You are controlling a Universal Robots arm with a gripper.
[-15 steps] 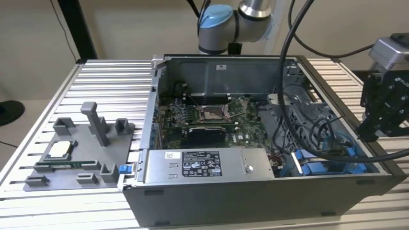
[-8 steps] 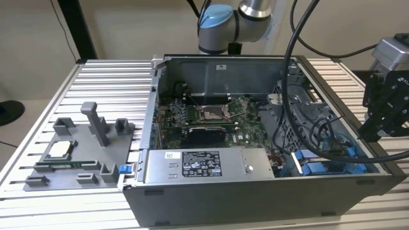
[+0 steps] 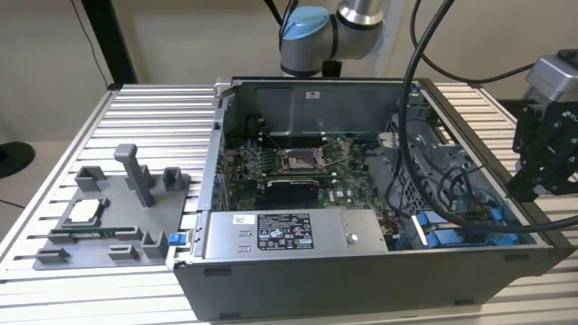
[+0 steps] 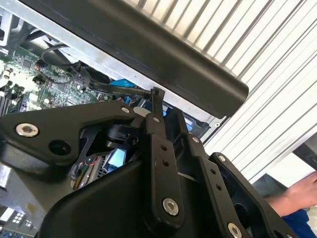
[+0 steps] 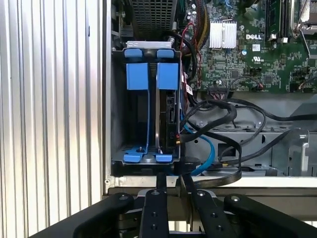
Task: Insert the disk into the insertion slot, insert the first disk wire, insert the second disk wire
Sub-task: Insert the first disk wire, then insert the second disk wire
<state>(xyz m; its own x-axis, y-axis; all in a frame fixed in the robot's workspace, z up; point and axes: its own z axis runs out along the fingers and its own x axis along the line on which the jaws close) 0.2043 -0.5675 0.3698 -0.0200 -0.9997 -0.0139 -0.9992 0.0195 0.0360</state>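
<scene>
The disk [image 5: 167, 119] stands on edge inside the insertion slot [image 5: 118, 106], in one of the bay's two side-by-side places. Blue tabs [image 5: 137, 75] cap both places at either end. In the first wrist view my gripper [image 5: 172, 180] sits just outside the bay's end, over the rim of the case [image 3: 361, 284]. It is lined up with the disk's narrow edge, near it but apart from it. I cannot tell whether my gripper is open or closed.

A blue cable [image 5: 210, 153] curves out from beside the disk and bends back toward the rim close to me. Black cables [image 5: 233, 116] loop over the grey metal just beside the bay. I cannot tell whether any of them is plugged into the disk.

In the exterior view the bay lies in the case's near corner, on the exterior view's right, and I hang just past the case wall on that side. The power-supply box [image 3: 289, 233] runs along the near wall, and the circuit board [image 3: 298, 169] lies farther in. A grey tray [image 3: 108, 223] rests on the slatted table [image 3: 153, 108], right beside the case on the exterior view's left. In the second wrist view a person's hand [image 4: 302, 191] shows past the table edge.
</scene>
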